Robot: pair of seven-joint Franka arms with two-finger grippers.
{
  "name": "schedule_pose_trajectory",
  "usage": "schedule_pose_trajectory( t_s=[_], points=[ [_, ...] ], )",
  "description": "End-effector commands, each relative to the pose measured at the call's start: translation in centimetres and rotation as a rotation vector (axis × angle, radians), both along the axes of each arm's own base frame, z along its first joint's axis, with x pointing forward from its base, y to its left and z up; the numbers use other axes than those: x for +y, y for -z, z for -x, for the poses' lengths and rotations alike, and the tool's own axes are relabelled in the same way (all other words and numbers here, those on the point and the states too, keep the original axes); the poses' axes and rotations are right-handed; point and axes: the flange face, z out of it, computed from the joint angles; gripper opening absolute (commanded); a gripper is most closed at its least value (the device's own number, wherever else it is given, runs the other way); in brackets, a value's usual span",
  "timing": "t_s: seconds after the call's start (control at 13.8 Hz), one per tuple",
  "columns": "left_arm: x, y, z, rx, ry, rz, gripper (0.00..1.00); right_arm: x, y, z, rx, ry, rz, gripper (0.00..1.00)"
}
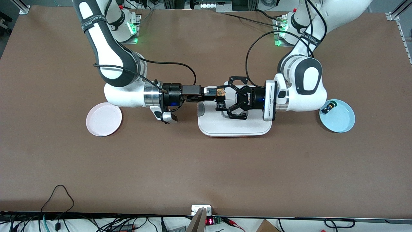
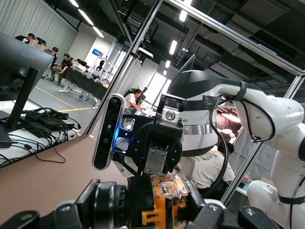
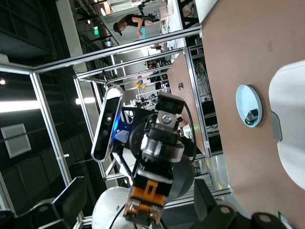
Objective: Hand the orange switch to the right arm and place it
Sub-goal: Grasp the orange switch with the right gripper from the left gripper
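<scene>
- Orange switch [image 1: 220, 92]: clamped in the left gripper [image 1: 225, 100], in the air over the white tray [image 1: 254, 127].
- Right gripper [image 1: 210, 93]: fingers spread, meeting the switch from the right arm's end, not closed on it.
- 2 plates: pink plate [image 1: 103, 119] beside the right arm; blue plate [image 1: 341, 120] beside the left arm, holding a green-capped switch [image 1: 329, 107].

Orange switch [image 3: 151, 191] in left gripper [image 3: 143, 210], blue plate [image 3: 248, 106] on table [image 3: 238, 47].
</scene>
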Motion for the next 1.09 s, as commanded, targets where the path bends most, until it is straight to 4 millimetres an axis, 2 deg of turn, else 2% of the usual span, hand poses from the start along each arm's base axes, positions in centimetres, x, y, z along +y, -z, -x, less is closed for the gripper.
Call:
schedule_pose_trajectory(
  t_s=[0.0, 0.29, 0.44, 0.51, 0.65, 0.73, 0.8, 1.02],
  points=[
    [-0.9, -1.34, -0.22, -0.01, -0.011, 0.003, 0.0, 0.41, 0.33, -0.3, 0.096, 0.001, -0.014, 0.99],
    [-0.9, -1.39, -0.24, -0.043, -0.01, -0.001, 0.0, 0.32, 0.52, -0.33, 0.136, 0.0, -0.011, 0.91],
    [-0.9, -1.22, -0.27, -0.117, -0.013, -0.004, 0.0, 0.33, 0.49, -0.32, 0.137, -0.002, -0.014, 0.85],
    [-0.9, -1.06, -0.25, -0.137, -0.014, -0.005, 0.0, 0.35, 0.48, -0.3, 0.136, -0.003, -0.015, 0.73],
    [-0.81, -1.13, -0.33, -0.143, -0.015, -0.005, 0.0, 0.05, 0.37, -0.51, 0.131, -0.002, -0.019, 0.41],
    [-0.81, -1.13, -0.33, -0.143, -0.015, -0.005, 0.0, 0.01, 0.25, -0.5, 0.133, -0.012, -0.031, 0.3],
    [-0.81, -1.12, -0.32, -0.144, -0.015, -0.006, 0.0, -0.15, -0.05, -0.54, 0.138, -0.028, -0.061, 0.23],
    [-0.81, -1.12, -0.32, -0.144, -0.015, -0.006, 0.0, -0.41, -0.37, -0.64, 0.137, -0.039, -0.1, 0.18]
  ],
)
